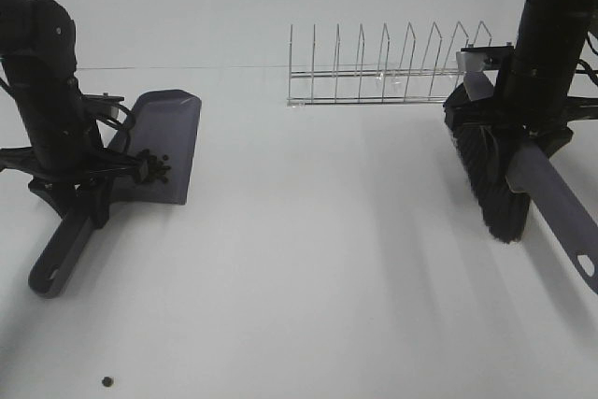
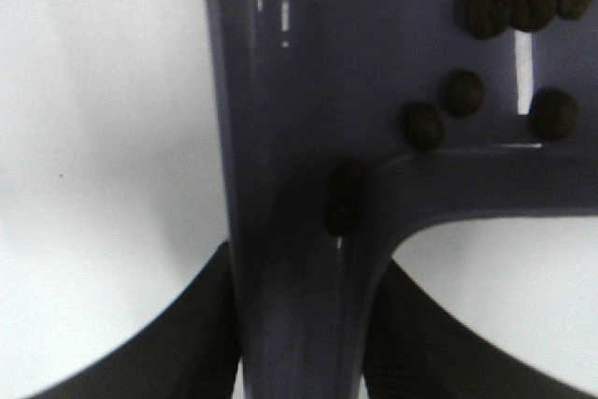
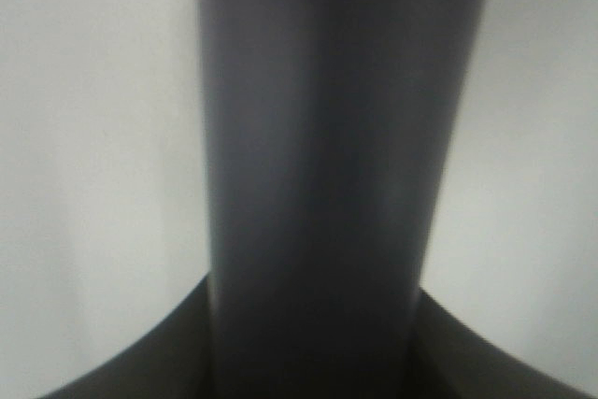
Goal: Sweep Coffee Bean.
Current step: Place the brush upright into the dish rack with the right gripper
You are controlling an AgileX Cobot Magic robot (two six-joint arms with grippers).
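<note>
A grey dustpan (image 1: 163, 142) lies on the white table at the left. My left gripper (image 1: 79, 195) is shut on its handle (image 2: 299, 306). Several dark coffee beans (image 1: 154, 168) lie in the pan near the handle; the left wrist view shows them up close (image 2: 462, 92). One stray coffee bean (image 1: 106, 382) lies on the table near the front left edge. My right gripper (image 1: 531, 142) is shut on the grey handle (image 3: 327, 175) of a brush, whose black bristles (image 1: 491, 179) hang at the right, just above the table.
A wire dish rack (image 1: 388, 67) stands at the back, between the two arms and close to the brush. The brush handle's end (image 1: 575, 240) juts toward the front right.
</note>
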